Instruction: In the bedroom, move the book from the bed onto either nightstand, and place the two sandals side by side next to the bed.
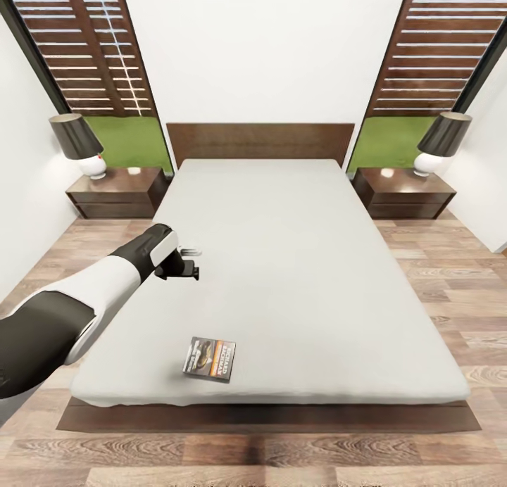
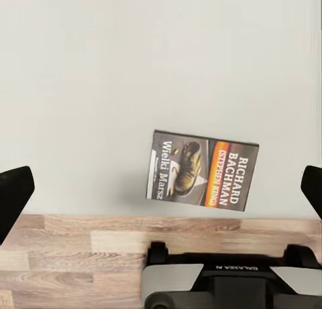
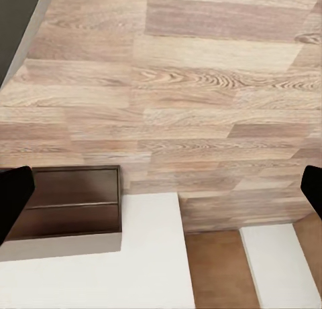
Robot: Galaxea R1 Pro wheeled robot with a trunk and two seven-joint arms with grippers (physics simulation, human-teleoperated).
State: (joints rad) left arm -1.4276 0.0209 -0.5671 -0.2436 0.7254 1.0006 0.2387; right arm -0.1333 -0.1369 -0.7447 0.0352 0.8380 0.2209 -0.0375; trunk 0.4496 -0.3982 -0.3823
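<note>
- Reaching for the book is the step in hand; it lies flat on the bed, near the foot edge and toward the robot's left corner of the mattress.
- Left hand hovers over the mattress near the bed's left edge, short of the book and apart from it; in the left wrist view its two dark fingertips stand far apart at either side, so it is wide open and holds nothing, with the book between them and farther off.
- Right hand: its fingertips stand spread wide over wood floor, empty.
- Next move, as a judgement: the left hand must travel back toward the foot edge, descend over the book and close on its thin edge; a flat paperback on a soft mattress leaves little to pinch.
- Two nightstands flank the headboard: left nightstand, right nightstand, each bearing a lamp.
- Sandals: not yet dealt with.
</note>
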